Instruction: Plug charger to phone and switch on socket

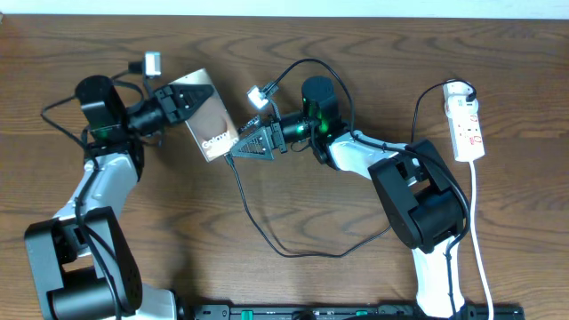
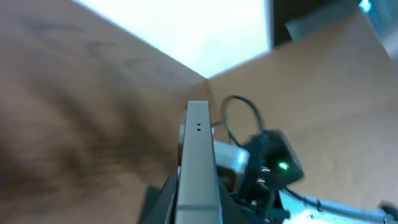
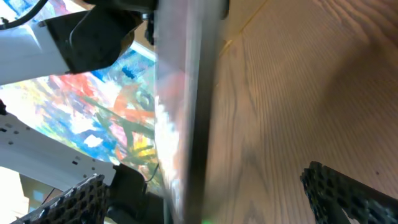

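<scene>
The left tool [image 1: 178, 100] pinches the phone [image 1: 210, 122] mid-left; the right tool [image 1: 240, 147] stands spread at its lower end, where the charger [image 1: 242, 191] seems plugged in; the socket [image 1: 467, 124], far right, awaits switching.

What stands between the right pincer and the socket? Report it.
No loose object. The right pincer, open at the phone and its lower end, points away from the socket; only its own arm and the charger cable cross the table between them.
</scene>
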`<state>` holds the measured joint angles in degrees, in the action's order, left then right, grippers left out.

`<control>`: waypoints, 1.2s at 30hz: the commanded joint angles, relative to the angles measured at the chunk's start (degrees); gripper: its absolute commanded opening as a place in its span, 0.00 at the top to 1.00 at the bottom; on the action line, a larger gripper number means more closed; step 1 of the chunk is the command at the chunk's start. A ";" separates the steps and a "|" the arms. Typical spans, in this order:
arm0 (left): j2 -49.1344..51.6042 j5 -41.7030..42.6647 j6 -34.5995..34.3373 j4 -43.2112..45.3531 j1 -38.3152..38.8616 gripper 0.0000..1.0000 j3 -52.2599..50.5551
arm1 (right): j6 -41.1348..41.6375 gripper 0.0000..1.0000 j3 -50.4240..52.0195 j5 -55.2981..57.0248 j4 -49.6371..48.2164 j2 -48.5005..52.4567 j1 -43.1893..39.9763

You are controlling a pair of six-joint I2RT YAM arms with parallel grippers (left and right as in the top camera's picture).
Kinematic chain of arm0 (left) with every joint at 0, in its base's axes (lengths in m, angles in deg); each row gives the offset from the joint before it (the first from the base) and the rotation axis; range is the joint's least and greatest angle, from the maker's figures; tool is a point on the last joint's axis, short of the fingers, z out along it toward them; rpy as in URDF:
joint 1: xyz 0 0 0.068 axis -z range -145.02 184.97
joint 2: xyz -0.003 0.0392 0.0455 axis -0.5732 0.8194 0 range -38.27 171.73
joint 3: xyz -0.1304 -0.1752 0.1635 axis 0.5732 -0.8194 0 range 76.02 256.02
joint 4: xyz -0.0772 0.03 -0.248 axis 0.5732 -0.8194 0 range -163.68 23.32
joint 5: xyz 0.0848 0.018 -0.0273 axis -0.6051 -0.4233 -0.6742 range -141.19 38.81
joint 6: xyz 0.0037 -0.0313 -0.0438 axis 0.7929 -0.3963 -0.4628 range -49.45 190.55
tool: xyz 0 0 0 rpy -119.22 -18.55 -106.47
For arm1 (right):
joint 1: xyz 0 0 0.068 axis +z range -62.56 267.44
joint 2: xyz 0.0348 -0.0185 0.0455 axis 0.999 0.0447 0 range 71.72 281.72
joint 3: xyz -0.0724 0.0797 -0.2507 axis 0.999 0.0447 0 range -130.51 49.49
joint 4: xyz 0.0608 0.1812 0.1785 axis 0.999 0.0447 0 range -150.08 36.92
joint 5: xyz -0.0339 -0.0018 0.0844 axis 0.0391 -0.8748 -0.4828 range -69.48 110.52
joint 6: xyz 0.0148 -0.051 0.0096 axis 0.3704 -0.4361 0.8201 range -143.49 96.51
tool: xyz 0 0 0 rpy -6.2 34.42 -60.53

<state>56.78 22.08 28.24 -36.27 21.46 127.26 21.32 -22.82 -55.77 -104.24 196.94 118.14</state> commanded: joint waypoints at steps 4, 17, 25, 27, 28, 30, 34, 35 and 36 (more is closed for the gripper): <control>-0.70 -3.69 2.27 -7.85 -6.88 0.93 0.17 | -0.11 0.01 -1.07 -2.82 0.04 -0.37 -2.95; -0.70 -23.74 14.69 -35.85 -10.88 0.93 0.17 | -0.31 0.01 -1.07 -3.82 0.24 -0.37 -4.46; -0.70 -31.54 15.93 -40.00 -9.70 0.93 0.17 | -0.28 0.01 -1.05 -3.85 0.24 -0.37 -4.44; -0.68 -32.87 16.83 -41.13 -8.59 0.92 0.04 | -0.31 0.01 -1.05 -3.85 0.26 -0.37 -4.46; -0.68 -32.87 16.81 -41.07 -8.17 0.93 -0.15 | -0.31 0.01 -1.05 -3.85 0.26 -0.37 -4.46; -0.63 -33.42 16.79 -41.11 -7.45 0.93 -0.26 | -0.31 0.01 -1.05 -3.85 0.24 -0.37 -4.39; -0.52 -36.48 16.76 -41.46 -5.55 0.93 -0.46 | -0.81 0.01 -1.05 -5.14 0.28 -0.37 -4.42; -0.46 -36.50 16.79 -41.53 -5.33 0.92 -0.46 | -0.76 0.01 -1.05 -5.22 0.28 -0.37 -4.37; -0.28 -36.50 16.76 -41.53 -5.16 0.93 -0.46 | -0.79 0.01 -1.05 -5.22 0.28 -0.37 -4.35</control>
<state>56.78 -13.48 44.05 -77.62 15.64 127.11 21.24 -22.87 -59.66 -104.04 196.94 114.01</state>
